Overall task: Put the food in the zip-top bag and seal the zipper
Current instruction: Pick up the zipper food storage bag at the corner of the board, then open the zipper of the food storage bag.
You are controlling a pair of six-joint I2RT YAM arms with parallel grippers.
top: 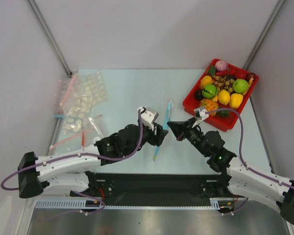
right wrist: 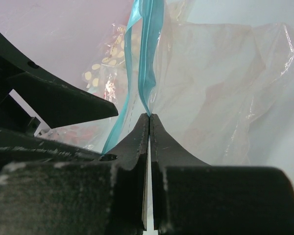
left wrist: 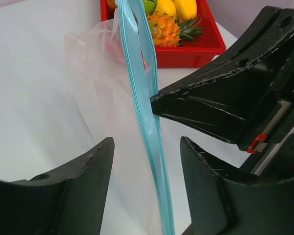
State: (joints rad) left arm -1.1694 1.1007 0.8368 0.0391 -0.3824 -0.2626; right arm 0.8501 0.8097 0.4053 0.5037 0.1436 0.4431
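several clear plastic bags with pink strips (top: 81, 105) lie at the far left of the pale table (top: 122, 83). toward the middle, my left gripper (top: 160, 136) has its fingers apart, one on either side of the thin light-blue zipper strip (left wrist: 146, 98). the clear crinkly zip-top bag (left wrist: 100, 83) stands between the two grippers. my right gripper (right wrist: 149, 116) is pinched together on that strip. further right, the orange toy pineapple with green leaves (top: 209, 104) and the dark-marked green round fruit (top: 209, 91) sit in the red plastic tray (top: 192, 90).
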